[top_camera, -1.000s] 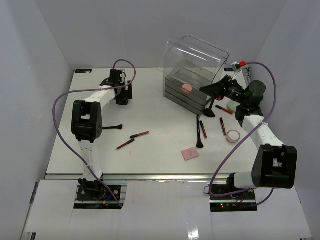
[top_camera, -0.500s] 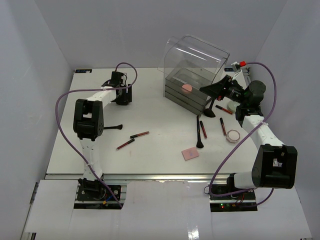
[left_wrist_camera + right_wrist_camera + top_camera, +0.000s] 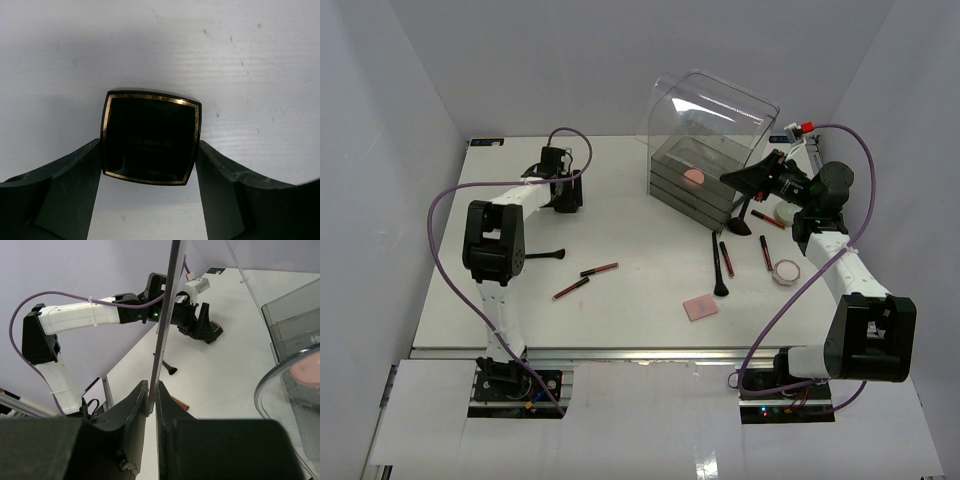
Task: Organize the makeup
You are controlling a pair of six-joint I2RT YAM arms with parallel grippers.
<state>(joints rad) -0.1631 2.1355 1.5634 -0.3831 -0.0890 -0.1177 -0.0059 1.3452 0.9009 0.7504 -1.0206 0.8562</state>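
Observation:
My left gripper (image 3: 565,196) is at the far left of the table. In the left wrist view its jaws (image 3: 149,152) press both sides of a small black compact (image 3: 150,125) with a gold rim, which lies flat on the table. My right gripper (image 3: 767,176) is shut on the edge of the clear box's raised lid (image 3: 165,315), as the right wrist view (image 3: 152,390) shows. A pink round compact (image 3: 693,177) lies in the box's top tray. On the table are a pink square (image 3: 700,307), a pink compact (image 3: 786,271), a pale green compact (image 3: 786,212), brushes (image 3: 718,262) and pencils (image 3: 600,269).
The tall clear drawer box (image 3: 705,150) stands at the back right. A black brush (image 3: 546,254) lies by the left arm and another brush (image 3: 741,218) leans by the box. More pencils (image 3: 766,252) lie near the right arm. Purple cables loop over both arms.
My left gripper has shifted slightly at the far left around the black compact. The right arm still holds the lid in the same place.

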